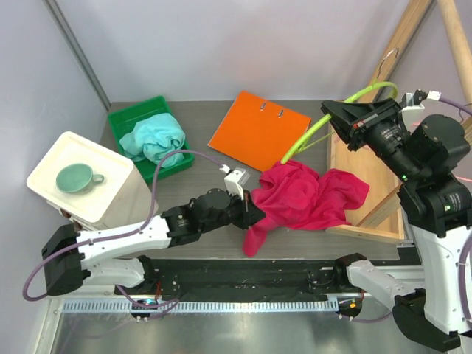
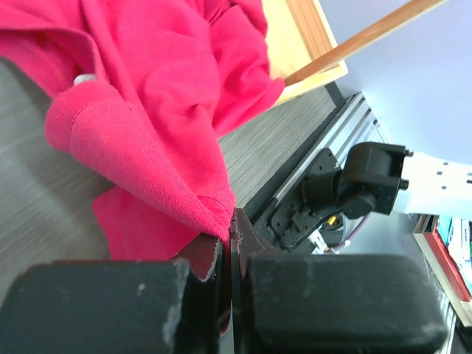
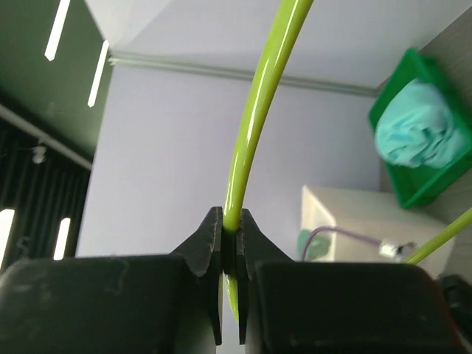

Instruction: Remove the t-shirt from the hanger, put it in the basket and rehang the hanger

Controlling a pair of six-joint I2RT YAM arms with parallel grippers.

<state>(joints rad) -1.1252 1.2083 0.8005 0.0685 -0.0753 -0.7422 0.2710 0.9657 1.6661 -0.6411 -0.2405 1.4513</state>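
Observation:
A crumpled red t-shirt [image 1: 310, 195] lies on the table's middle, its right part draped over the edge of a wooden tray [image 1: 369, 214]. A lime-green hanger [image 1: 346, 99] arcs up out of the shirt's top towards the right. My right gripper [image 1: 330, 112] is shut on the hanger's thin rod [image 3: 258, 96], holding it raised; in the right wrist view the rod passes between the closed jaws of that gripper [image 3: 230, 225]. My left gripper [image 1: 254, 210] is shut on the t-shirt's left hem; in the left wrist view the red fabric [image 2: 147, 88] runs into the pinched left gripper [image 2: 232, 230].
A green bin [image 1: 122, 122] with a teal cloth [image 1: 153, 139] stands at the back left. An orange folder [image 1: 258, 129] lies behind the shirt. A white box [image 1: 110, 199] bearing a green cup [image 1: 77, 177] is at the left. Slanted wooden posts [image 1: 402, 37] rise at the right.

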